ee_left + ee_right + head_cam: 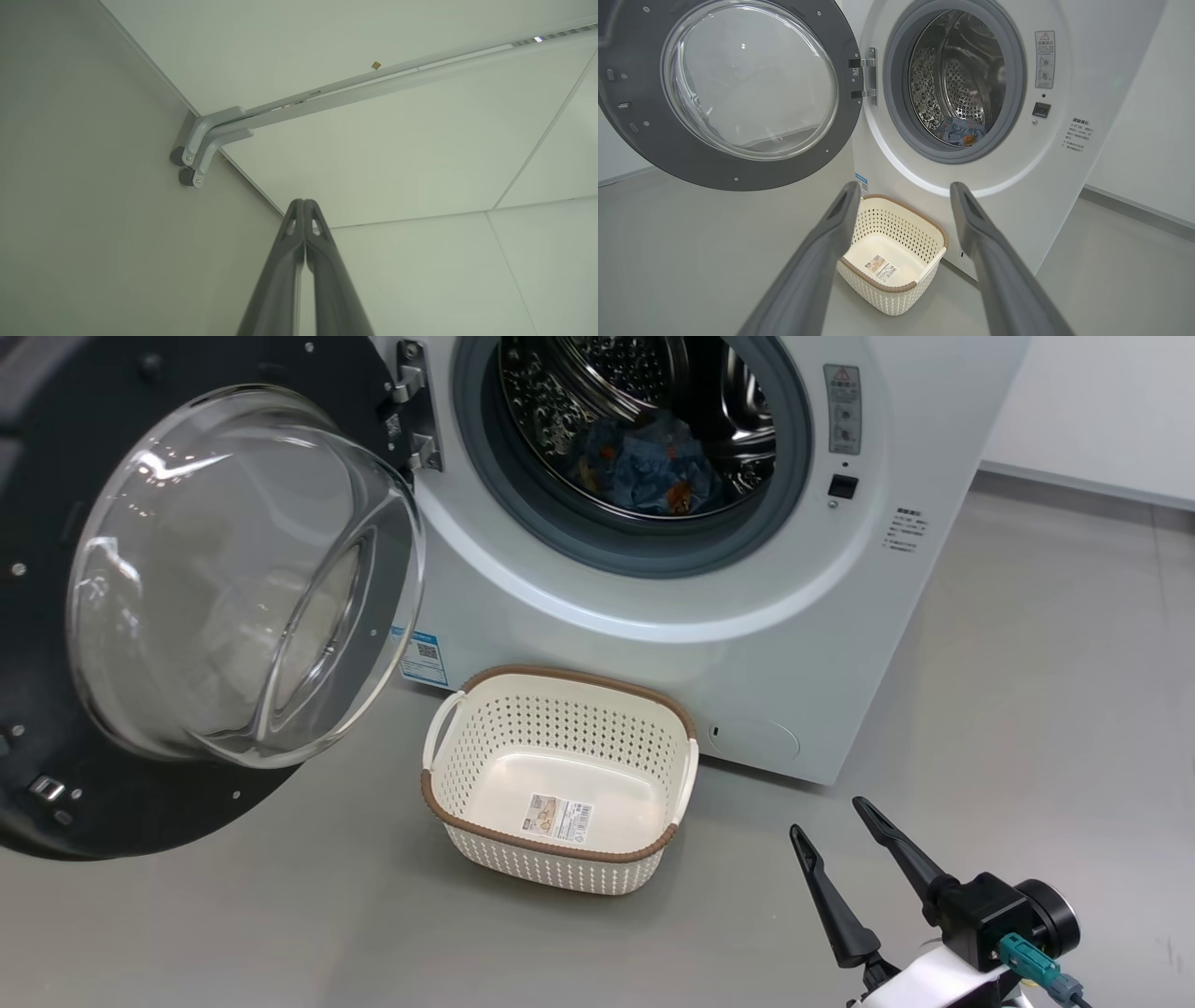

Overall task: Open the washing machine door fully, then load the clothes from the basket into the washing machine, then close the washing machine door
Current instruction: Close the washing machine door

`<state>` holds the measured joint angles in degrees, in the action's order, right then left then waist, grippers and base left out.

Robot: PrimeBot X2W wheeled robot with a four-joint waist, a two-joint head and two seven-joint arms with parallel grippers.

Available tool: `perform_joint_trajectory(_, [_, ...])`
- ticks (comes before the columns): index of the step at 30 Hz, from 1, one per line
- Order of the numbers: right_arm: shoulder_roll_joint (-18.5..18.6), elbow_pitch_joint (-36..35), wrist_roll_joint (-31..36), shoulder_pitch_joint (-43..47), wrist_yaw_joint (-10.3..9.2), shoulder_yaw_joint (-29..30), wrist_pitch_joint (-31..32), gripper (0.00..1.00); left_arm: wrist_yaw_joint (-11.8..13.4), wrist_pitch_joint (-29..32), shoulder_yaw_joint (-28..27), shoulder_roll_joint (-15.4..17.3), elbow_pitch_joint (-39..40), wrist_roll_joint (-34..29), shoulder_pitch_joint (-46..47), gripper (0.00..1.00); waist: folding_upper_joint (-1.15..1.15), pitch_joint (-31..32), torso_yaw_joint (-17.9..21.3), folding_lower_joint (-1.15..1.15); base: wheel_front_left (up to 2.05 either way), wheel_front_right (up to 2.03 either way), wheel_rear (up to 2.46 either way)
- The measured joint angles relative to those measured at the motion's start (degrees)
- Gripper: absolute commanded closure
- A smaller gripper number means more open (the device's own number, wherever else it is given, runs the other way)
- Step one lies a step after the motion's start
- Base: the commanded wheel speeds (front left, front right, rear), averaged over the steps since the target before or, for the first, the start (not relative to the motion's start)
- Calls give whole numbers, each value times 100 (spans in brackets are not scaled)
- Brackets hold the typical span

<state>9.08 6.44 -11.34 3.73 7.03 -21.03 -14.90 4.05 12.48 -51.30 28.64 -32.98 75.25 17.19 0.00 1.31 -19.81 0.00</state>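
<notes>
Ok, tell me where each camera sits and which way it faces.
Head: high, looking down at the washing machine, open door and basket; right fingers lower right.
Left wrist: faces pale panels and a grey bracket; left fingers shut.
Right wrist: faces the machine, between its open fingers.
Head and right wrist share door, basket and clothes in the drum.

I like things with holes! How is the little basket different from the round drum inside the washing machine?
The basket is cream plastic with a brown rim; the drum is shiny steel. The basket sits on the floor and opens upward; the drum opens toward the front. The basket holds just a sticker; the drum holds the blue clothes. Both are dotted with small holes.
</notes>
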Motion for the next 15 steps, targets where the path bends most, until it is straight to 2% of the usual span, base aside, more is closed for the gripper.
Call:
perform_joint_trajectory(10, [30, -44, 48, -60, 0, 32, 0, 0, -10, 219, 19, 151, -204, 202, 296, 100, 0, -246, 360, 0, 0, 0, 0])
perform_joint_trajectory(15, [41, -56, 75, -110, 0, 58, 0, 0, -125, 319, 131, 155, -332, 221, 434, 100, 0, -360, 518, 0, 0, 0, 0])
